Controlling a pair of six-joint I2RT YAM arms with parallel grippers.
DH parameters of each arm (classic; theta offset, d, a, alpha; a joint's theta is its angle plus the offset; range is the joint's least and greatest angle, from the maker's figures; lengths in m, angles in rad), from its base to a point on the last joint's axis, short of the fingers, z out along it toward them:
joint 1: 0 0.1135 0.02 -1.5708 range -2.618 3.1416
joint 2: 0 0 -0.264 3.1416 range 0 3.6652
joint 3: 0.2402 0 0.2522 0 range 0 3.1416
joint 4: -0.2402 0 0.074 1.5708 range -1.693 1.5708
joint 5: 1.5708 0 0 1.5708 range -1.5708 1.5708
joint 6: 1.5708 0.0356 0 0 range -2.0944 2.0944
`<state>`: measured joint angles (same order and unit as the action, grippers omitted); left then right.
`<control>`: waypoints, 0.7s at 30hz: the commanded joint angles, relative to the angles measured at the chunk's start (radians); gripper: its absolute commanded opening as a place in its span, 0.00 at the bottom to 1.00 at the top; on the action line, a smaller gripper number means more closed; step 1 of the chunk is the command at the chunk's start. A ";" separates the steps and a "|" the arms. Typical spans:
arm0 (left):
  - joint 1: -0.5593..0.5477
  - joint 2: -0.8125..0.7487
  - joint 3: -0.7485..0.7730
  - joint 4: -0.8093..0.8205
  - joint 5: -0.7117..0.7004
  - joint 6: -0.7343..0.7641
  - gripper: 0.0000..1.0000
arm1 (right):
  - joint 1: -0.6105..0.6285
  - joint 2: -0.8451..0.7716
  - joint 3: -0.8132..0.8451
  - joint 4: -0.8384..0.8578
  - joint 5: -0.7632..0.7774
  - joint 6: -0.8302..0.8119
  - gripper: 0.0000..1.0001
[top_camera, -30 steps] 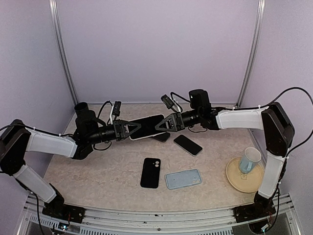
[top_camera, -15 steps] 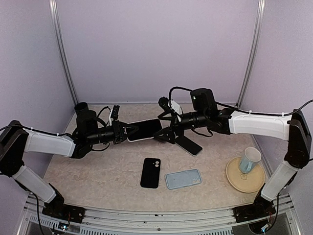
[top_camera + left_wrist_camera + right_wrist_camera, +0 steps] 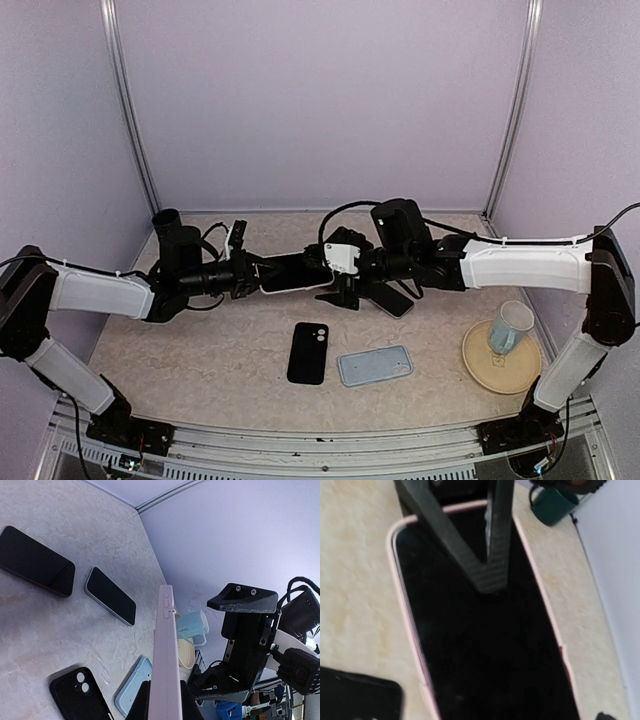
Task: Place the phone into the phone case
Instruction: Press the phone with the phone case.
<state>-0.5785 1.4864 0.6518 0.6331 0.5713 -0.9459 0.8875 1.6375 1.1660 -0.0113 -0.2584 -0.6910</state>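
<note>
Phone (image 3: 295, 272) hangs mid-air, seemingly already in the pink case (image 3: 165, 655), left gripper (image 3: 257, 273) pinching one end. Right gripper (image 3: 332, 277) gapes wide at the other; next it should squeeze the edge home.

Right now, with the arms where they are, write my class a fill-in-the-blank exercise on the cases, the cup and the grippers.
The case around the phone that the left gripper holds is ____. The right gripper has its jaws ____. The cup stands on a ____. The empty case lying left of the light blue case is ____.
Missing words: pink; open; plate; black.
</note>
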 commanded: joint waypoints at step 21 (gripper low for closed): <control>-0.044 0.006 0.106 -0.016 0.026 0.033 0.00 | 0.031 0.139 0.163 -0.094 0.194 -0.146 1.00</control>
<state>-0.6117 1.4883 0.7097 0.5835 0.5793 -0.9356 0.9081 1.7599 1.2861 -0.0662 -0.0658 -0.8368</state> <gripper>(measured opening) 0.094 0.997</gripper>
